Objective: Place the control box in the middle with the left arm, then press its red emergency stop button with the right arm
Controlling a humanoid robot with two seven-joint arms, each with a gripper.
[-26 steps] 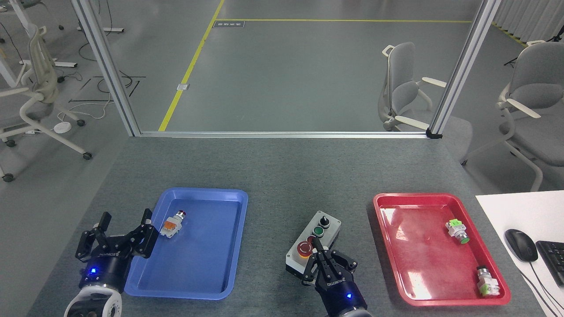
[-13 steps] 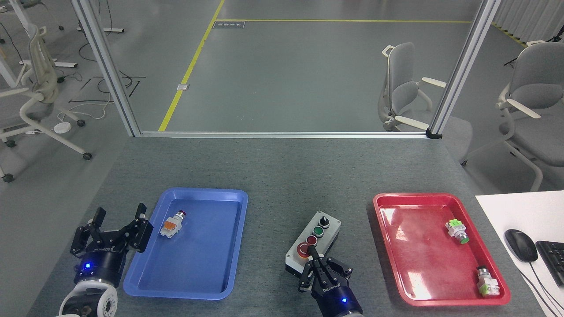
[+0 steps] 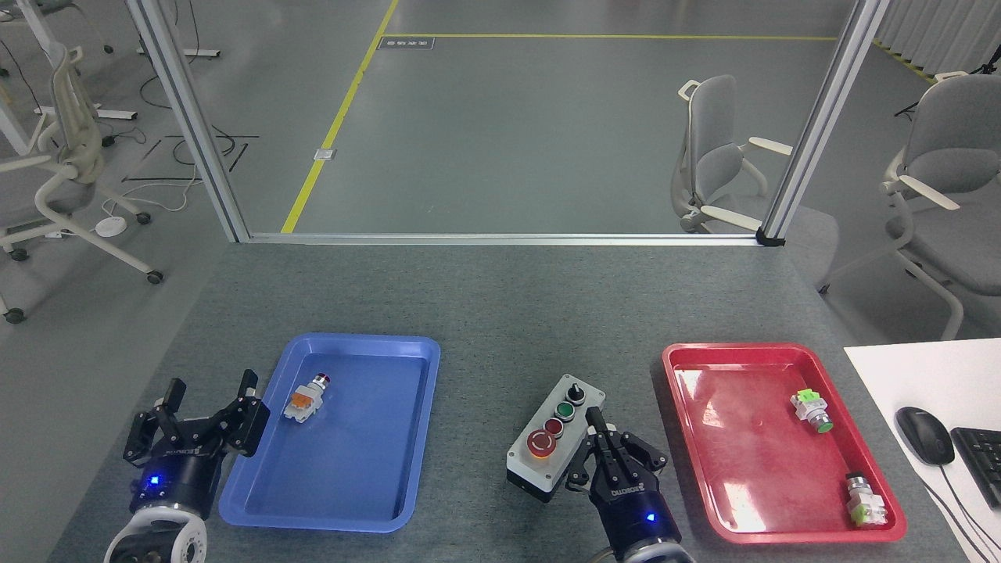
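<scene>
Left gripper (image 3: 209,392) raised at the table's near-left corner, fingers spread apart with nothing between them, just outside the left rim of the blue tray (image 3: 258,500). In that tray's far-left part, a small loose pushbutton (image 3: 307,397) with an orange-white body, lying on its side, near the left gripper but not touching it. Further right, on the bare grey tabletop (image 3: 500,305) between the two trays, the control box (image 3: 556,446), set at a slant with its far end turned to the right; along its light face a black knob (image 3: 575,391), a green button (image 3: 564,409), a small red one (image 3: 553,426) and, nearest the robot, the red stop button (image 3: 540,443), uncovered and with nothing on it. Right gripper (image 3: 594,418) just beside the box's right edge, fingers drawn together into a narrow point, gripping nothing, tip level with the green button; contact with the box side not possible to tell. Then the red tray (image 3: 688,438), holding two small pushbuttons, a green-tipped one mid-right and a dark-tipped one at the near-right corner. At the far right, on a white desk (image 3: 907,375), a black mouse (image 3: 924,435) and the edge of a keyboard (image 3: 981,461).
</scene>
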